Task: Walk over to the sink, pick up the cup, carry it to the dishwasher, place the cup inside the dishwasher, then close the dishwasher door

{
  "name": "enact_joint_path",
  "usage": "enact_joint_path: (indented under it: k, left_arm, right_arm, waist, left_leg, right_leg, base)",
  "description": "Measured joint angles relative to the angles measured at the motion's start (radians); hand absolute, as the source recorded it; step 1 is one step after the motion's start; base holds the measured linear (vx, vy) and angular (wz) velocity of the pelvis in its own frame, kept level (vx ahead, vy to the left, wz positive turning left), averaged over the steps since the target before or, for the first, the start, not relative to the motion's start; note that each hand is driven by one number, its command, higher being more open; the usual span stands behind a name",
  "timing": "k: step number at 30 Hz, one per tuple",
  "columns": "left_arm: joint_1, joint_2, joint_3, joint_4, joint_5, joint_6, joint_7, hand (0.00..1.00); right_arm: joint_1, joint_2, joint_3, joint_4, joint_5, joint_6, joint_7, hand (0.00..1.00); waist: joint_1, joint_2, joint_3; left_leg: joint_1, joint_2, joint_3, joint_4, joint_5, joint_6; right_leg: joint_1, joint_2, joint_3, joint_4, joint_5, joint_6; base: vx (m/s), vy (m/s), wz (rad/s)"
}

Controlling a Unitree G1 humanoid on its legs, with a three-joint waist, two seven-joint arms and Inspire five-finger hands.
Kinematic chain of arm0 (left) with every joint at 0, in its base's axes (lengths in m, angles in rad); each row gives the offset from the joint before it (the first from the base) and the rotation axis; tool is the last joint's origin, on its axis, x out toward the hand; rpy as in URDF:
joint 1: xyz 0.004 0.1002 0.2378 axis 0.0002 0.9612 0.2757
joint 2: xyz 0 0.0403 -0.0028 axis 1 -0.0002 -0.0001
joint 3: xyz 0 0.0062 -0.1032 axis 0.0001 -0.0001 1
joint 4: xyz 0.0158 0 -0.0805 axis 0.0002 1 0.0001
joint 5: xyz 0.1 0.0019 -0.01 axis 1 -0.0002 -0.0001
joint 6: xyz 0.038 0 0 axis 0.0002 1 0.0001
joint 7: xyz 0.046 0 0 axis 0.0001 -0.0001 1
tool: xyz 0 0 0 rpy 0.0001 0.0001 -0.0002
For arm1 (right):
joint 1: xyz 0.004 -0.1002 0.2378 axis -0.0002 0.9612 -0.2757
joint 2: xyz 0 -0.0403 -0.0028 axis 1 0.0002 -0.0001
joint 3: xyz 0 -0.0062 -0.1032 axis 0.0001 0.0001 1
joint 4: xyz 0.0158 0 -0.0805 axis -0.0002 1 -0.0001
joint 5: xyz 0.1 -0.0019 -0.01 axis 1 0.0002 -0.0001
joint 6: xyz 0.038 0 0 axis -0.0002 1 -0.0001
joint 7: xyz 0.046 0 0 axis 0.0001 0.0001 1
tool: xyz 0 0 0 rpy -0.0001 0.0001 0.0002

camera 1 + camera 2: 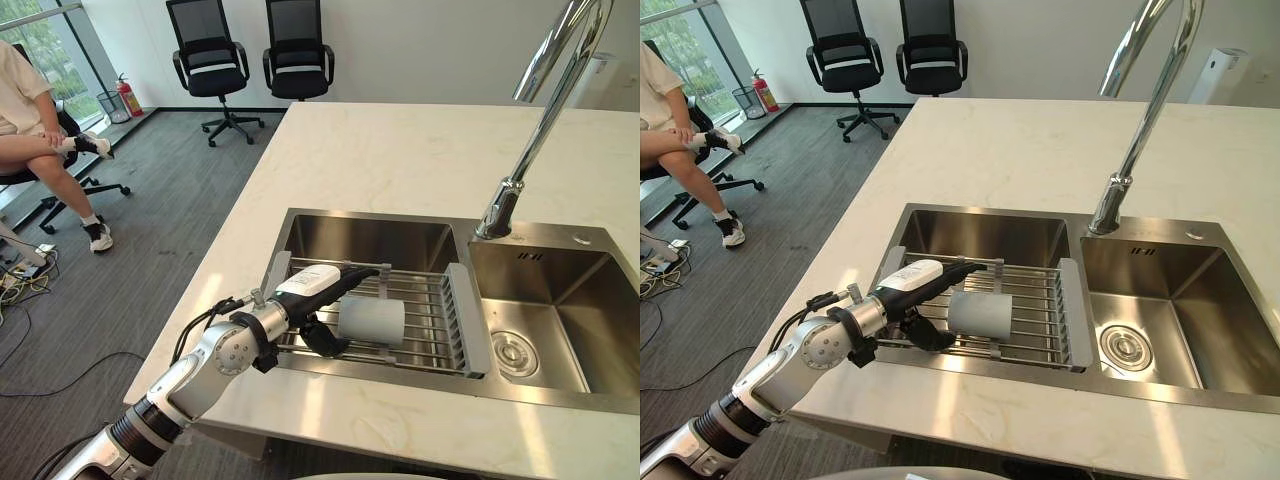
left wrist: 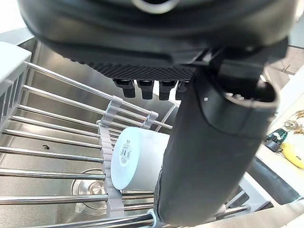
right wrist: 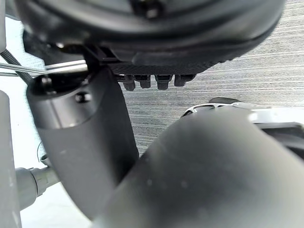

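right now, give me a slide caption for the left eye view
Left hand open over the white cup lying on its side on the drying rack across the sink
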Motion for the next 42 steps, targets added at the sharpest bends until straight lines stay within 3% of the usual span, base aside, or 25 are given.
enact_joint_path:
  k: [18, 26, 35, 42]
  left_arm:
    - [-0.065, -0.028, -0.044, 0.099, -0.022, 0.028, 0.089, 1.0]
    - [-0.095, -0.062, -0.06, 0.169, -0.018, 0.026, 0.09, 1.0]
    - [-0.129, -0.059, -0.091, 0.253, 0.004, 0.048, 0.108, 1.0]
    - [-0.193, -0.062, -0.173, 0.286, 0.042, 0.084, 0.096, 1.0]
  right_arm:
    - [-0.006, 0.001, 0.002, 0.0, 0.0, 0.012, 0.001, 1.0]
    - [-0.008, 0.001, 0.003, -0.001, -0.001, 0.013, 0.001, 1.0]
    - [-0.025, 0.001, 0.011, 0.001, -0.001, 0.033, 0.0, 1.0]
    - [-0.052, -0.003, 0.027, 0.018, -0.001, 0.035, 0.0, 1.0]
  waist:
    - [-0.025, -0.002, -0.001]
    - [-0.028, -0.002, 0.0]
    - [-0.054, -0.006, 0.005]
    - [-0.07, -0.009, 0.028]
  left_leg:
    - [0.007, 0.002, 0.012, -0.025, 0.022, 0.0]
    - [0.015, 0.003, 0.019, -0.028, 0.023, -0.001]
    - [0.032, 0.004, 0.018, -0.06, 0.041, -0.002]
    - [0.047, 0.0, 0.013, -0.077, 0.044, -0.002]
  right_leg:
    - [-0.019, 0.0, 0.012, 0.018, 0.001, -0.001]
    - [-0.02, 0.001, 0.018, 0.024, 0.0, -0.002]
    - [-0.01, 0.006, 0.015, 0.005, 0.012, -0.006]
    - [0.017, 0.008, 0.01, -0.034, 0.026, -0.003]
  base:
    - [0.0, 0.001, -0.01]
    - [0.0, 0.001, -0.01]
    - [0.0, 0.0, 0.0]
    - [0.0, 0.0, 0.0]
